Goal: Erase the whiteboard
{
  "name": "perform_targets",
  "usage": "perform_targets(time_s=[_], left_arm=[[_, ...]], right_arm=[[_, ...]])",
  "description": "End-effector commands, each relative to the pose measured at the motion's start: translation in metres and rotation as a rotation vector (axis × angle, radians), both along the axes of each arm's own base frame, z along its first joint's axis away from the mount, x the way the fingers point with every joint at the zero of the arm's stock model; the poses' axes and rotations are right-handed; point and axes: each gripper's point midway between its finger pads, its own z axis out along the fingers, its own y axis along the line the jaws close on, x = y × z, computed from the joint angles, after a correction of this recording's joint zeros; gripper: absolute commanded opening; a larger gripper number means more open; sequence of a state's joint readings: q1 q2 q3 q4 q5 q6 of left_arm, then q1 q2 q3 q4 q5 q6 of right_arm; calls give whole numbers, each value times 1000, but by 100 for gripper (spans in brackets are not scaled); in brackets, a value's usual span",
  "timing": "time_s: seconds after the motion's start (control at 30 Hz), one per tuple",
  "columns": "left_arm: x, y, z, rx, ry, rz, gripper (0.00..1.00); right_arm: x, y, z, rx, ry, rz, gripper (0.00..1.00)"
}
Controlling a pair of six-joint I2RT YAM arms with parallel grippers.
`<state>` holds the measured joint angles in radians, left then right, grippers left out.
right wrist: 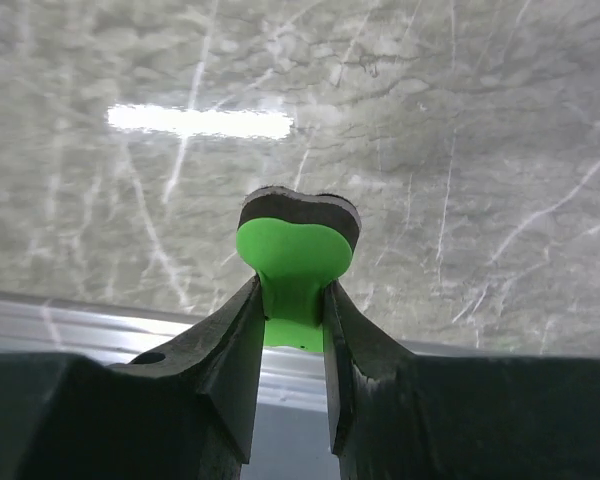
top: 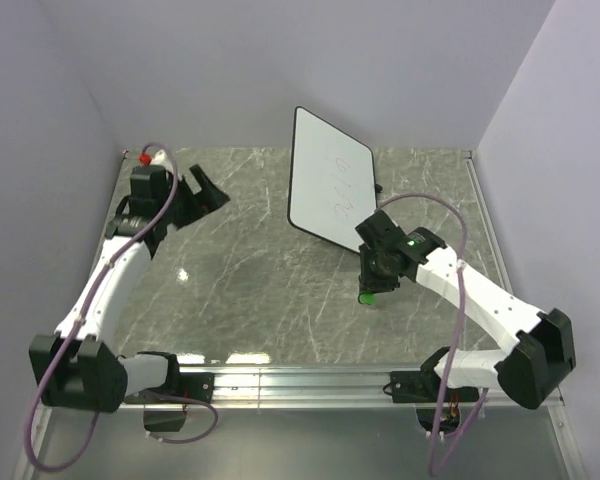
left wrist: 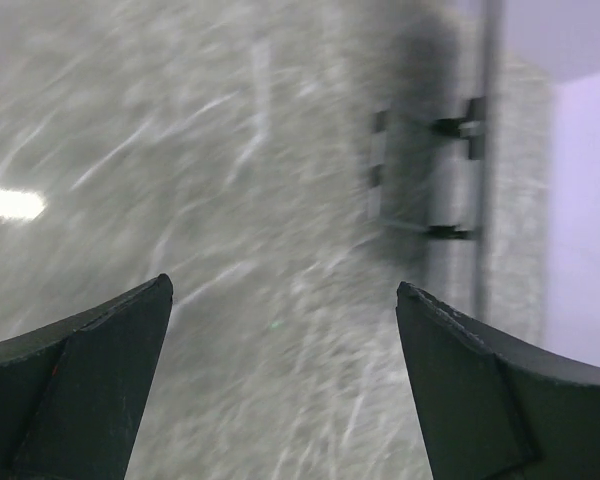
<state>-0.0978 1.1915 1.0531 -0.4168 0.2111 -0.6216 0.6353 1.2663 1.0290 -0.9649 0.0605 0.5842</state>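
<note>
The whiteboard point(top: 325, 175), white with a thin black rim, stands at the back centre with its right corner towards my right arm. Faint pen marks point(top: 338, 192) show on it. In front of the board's near edge, my right gripper point(top: 370, 283) points down at the table, shut on a small green eraser point(top: 367, 297). In the right wrist view the eraser point(right wrist: 298, 245), green with a dark felt face, is pinched by its narrow neck in the right gripper point(right wrist: 292, 295). My left gripper point(top: 208, 192) is open at the back left, with only table between its fingers point(left wrist: 100, 380).
A small red cap point(top: 143, 156) sits on top of my left wrist. Lilac walls close in the left, back and right sides. A metal rail point(top: 300, 380) runs along the near edge. The left wrist view shows a blurred dark shape with black brackets point(left wrist: 425, 170).
</note>
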Motion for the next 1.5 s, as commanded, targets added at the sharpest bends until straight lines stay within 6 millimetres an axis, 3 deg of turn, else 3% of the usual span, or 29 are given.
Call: perform_targets(time_s=[0.0, 0.03, 0.07, 0.1, 0.13, 0.17, 0.2, 0.23, 0.27, 0.3, 0.33, 0.37, 0.4, 0.43, 0.7, 0.8, 0.83, 0.93, 1.0, 1.03, 1.07, 1.13, 1.2, 1.23, 1.3, 1.33, 1.37, 1.43, 1.47], left_arm=[[37, -43, 66, -116, -218, -183, 99], [50, -55, 53, -128, -176, -212, 100], [61, -63, 72, -135, -212, -231, 99], [78, -76, 52, -138, -153, -253, 99], [85, -87, 51, -149, -142, -285, 99], [98, -96, 74, -158, -187, -306, 99], [114, -107, 51, -159, -135, -322, 99], [118, -123, 49, -161, -125, -354, 99], [129, -134, 69, -168, -170, -374, 99], [142, -144, 47, -168, -123, -384, 100], [144, -158, 44, -175, -114, -411, 99], [151, -169, 59, -190, -146, -437, 99], [159, -178, 38, -201, -101, -445, 99], [163, -189, 48, -212, -128, -467, 99], [161, -230, 13, -310, -65, -600, 95], [156, -228, -1, -277, -37, -601, 72], [153, -226, -8, -269, -17, -599, 55], [143, -223, -22, -241, 15, -626, 30], [133, -221, -32, -223, 43, -647, 21], [130, -220, -35, -217, 50, -657, 12], [127, -218, -35, -199, 46, -663, 7], [121, -213, -44, -173, 73, -659, 0], [119, -209, -47, -135, 69, -667, 0], [115, -206, -52, -117, 100, -665, 0], [114, -201, -56, -73, 106, -671, 0], [113, -199, -58, -63, 113, -673, 0], [110, -196, -65, -36, 134, -675, 0], [110, -191, -72, -13, 152, -662, 0], [109, -189, -74, -7, 163, -652, 0]], right_arm=[[-5, -10, 26, -9, -31, -35, 0], [-8, -12, 30, -4, -35, -41, 0], [-8, -11, 34, 4, -41, -43, 0], [-10, -13, 37, 12, -48, -51, 0], [-12, -14, 38, 15, -48, -53, 0], [-13, -15, 39, 17, -48, -64, 0], [-16, -18, 41, 20, -54, -71, 0], [-17, -18, 41, 20, -55, -74, 0], [-19, -21, 40, 17, -51, -84, 0], [-21, -23, 40, 21, -51, -97, 0], [-23, -24, 40, 24, -49, -102, 0], [-24, -25, 38, 23, -44, -116, 0], [-26, -28, 39, 24, -46, -125, 0], [-26, -29, 39, 21, -49, -132, 0], [-9, -39, 43, 8, -50, -176, 0], [12, -35, 53, 55, -69, -179, 0], [25, -35, 66, 90, -102, -194, 0], [59, -19, 95, 197, -170, -158, 0], [83, -10, 103, 255, -173, -151, 0], [96, -3, 121, 293, -209, -139, 0], [110, 3, 118, 306, -191, -138, 0], [133, 23, 143, 402, -240, -96, 0], [159, 44, 143, 482, -230, -61, 0], [171, 53, 156, 523, -256, -45, 0], [198, 71, 147, 588, -231, -42, 0], [210, 79, 161, 632, -245, -36, 0], [226, 86, 145, 635, -213, -46, 0], [250, 92, 157, 658, -249, -64, 0], [264, 94, 139, 645, -219, -87, 0]])
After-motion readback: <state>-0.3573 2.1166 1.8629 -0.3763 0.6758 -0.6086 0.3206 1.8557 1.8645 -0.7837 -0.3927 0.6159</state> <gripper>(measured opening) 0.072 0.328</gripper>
